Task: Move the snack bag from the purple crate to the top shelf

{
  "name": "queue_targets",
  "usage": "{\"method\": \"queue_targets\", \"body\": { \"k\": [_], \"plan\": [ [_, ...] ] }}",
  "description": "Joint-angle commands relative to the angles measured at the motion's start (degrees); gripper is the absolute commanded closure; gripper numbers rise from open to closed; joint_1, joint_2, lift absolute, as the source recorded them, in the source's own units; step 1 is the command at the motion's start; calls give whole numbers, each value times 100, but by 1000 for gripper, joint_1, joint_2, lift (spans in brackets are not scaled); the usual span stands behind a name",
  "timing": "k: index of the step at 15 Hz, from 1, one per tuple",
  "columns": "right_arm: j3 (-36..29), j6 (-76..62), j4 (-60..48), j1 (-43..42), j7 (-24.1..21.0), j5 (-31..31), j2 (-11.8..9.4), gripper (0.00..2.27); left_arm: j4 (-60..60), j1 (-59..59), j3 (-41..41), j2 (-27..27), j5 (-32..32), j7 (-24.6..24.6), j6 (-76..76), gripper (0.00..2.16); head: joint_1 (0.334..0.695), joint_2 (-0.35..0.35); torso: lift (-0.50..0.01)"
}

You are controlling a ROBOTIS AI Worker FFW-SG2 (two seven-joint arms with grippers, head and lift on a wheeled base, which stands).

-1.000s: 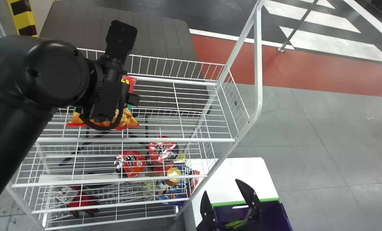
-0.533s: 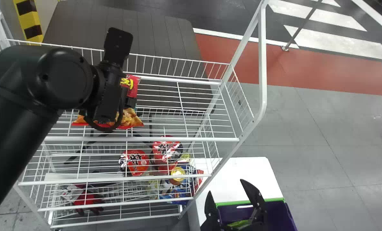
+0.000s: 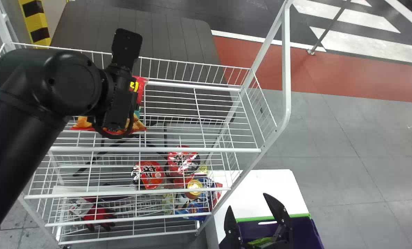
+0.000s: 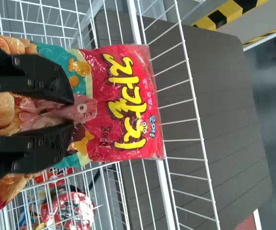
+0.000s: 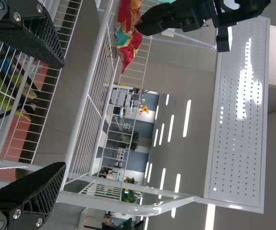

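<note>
And here's the big one, the white wire rack (image 3: 206, 150), its lower tiers partly masked by the rails and wires of the tiers above. Across its left side lies the black left arm (image 3: 15, 138), cut off by the picture's edge and covering part of the top shelf (image 3: 199, 103). Down at the bottom edge, the purple crate (image 3: 304, 228) is cropped too. Now the snack bag (image 3: 136, 126): it's at the top shelf, its middle hidden under the left gripper (image 3: 114, 110), red end and orange end peeking out; whether it touches the wires, you can't tell. The wrist view has the left gripper (image 4: 73, 111) closed down around it, fingers nearly together with the crinkled middle pinched between; the red end sticks out past the fingertips, the orange end sits back alongside the fingers, its corner cropped. Over at the crate, the right gripper (image 3: 247, 201) is spread wide with nothing between its fingers. Lower in the rack, two lidded cups (image 3: 152, 176) show through the wires, and in the crate there's a green item (image 3: 261, 241), mostly hidden, hard to make out.
</note>
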Motion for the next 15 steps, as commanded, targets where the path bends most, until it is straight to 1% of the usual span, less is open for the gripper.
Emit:
{"method": "queue_targets", "body": {
  "k": [1, 4, 10, 15],
  "plan": [
    [10, -42, 20, 0, -29, 0, 0, 80, 1, 26, 2, -41, 4, -16, 3, 1501, 695, -308, 0],
    [45, -60, 38, -9, -37, 18, 0, 80, -149, 131, -7, -41, 4, 2, 126, 1504, 695, -310, 0],
    [221, -60, 143, -105, -178, 185, 0, 80, -1370, 764, 10, -41, -251, 178, 566, 1504, 695, -306, 0],
    [283, -77, 179, -114, -239, 237, 0, 80, -1880, 1001, 98, -41, -339, 195, 566, 1504, 695, -302, 0]
  ]
}}
